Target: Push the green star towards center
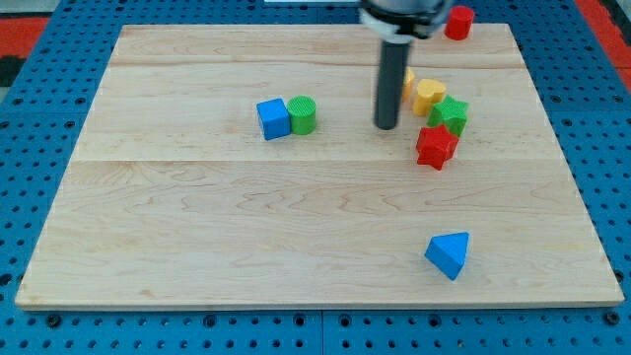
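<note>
Green star (451,113): lies in the upper right part of the wooden surface (246,256), just to the view's right of my tip (385,127) and slightly above its level, with a narrow strip of bare wood between the two. My tip is the lower end of a straight dark rod that comes down from the view's top; the arm carries no hand, so nothing is held or clasped. Red star (435,146): directly below the green star and touching it, down and to the right of my tip. Yellow heart-shaped block (429,95): touching the green star at its upper left, close to the rod's right side; a second yellowish block (408,83) shows partly from behind the rod, shape not clear. Blue cube (273,118) and green cylinder (303,115): side by side and touching, well apart to the left of my tip. Blue triangular block (449,254): alone near the bottom right. Red block (457,22): at the top edge, right of the rod, shape unclear. No brand, label or writing can be read on any item.
</note>
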`<control>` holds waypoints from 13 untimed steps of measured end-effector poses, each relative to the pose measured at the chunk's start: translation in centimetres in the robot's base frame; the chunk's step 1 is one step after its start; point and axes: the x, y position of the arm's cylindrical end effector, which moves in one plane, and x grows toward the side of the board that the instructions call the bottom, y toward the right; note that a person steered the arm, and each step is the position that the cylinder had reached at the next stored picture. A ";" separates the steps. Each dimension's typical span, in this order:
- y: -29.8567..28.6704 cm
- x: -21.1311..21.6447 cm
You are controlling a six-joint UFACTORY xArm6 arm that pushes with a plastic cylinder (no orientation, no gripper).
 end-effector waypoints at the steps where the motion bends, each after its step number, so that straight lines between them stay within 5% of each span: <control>1: 2.0 2.1; 3: 9.0 3.3; 4: 9.8 0.5; 6: 5.6 -3.0; 9: 4.9 -0.5; 11: 9.8 -0.1; 13: 6.9 2.9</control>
